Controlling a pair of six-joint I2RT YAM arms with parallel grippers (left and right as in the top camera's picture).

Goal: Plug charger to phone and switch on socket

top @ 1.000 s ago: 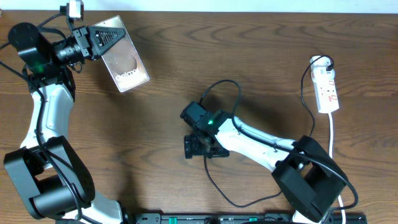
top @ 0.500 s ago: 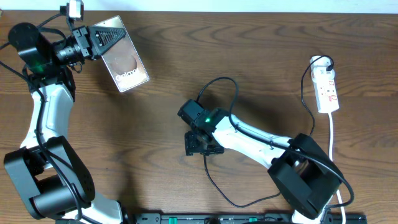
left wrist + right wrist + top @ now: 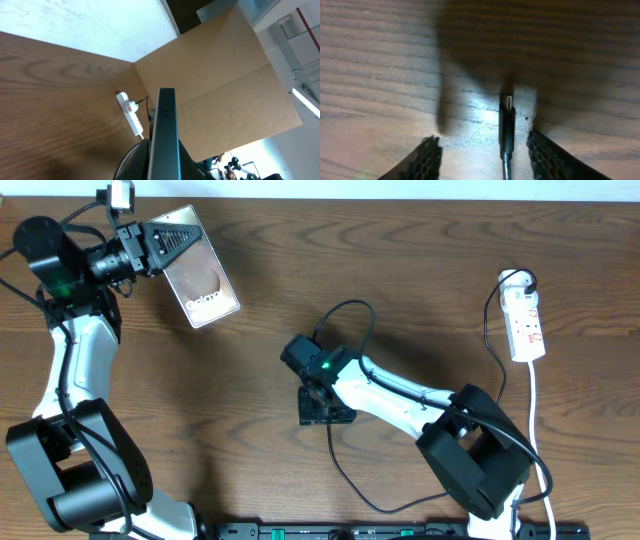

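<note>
My left gripper (image 3: 165, 242) is shut on the phone (image 3: 208, 280), holding it tilted above the table's far left; the left wrist view shows the phone's dark edge (image 3: 165, 135) between my jaws. My right gripper (image 3: 322, 408) is open and points down at the table's middle. The charger plug tip (image 3: 506, 122) lies on the wood between its two fingers (image 3: 485, 155), nearer the right finger, untouched. Its thin black cable (image 3: 350, 480) loops along the table front. The white socket (image 3: 526, 320) lies at the far right and also shows in the left wrist view (image 3: 131, 114).
The socket's white cord (image 3: 534, 410) runs down the right side toward the front edge. A cardboard wall (image 3: 220, 75) stands beyond the table in the left wrist view. A black rail (image 3: 380, 530) lines the front edge.
My right gripper has shifted slightly left and toward the table over the plug tip. The left arm and the phone have not moved.
</note>
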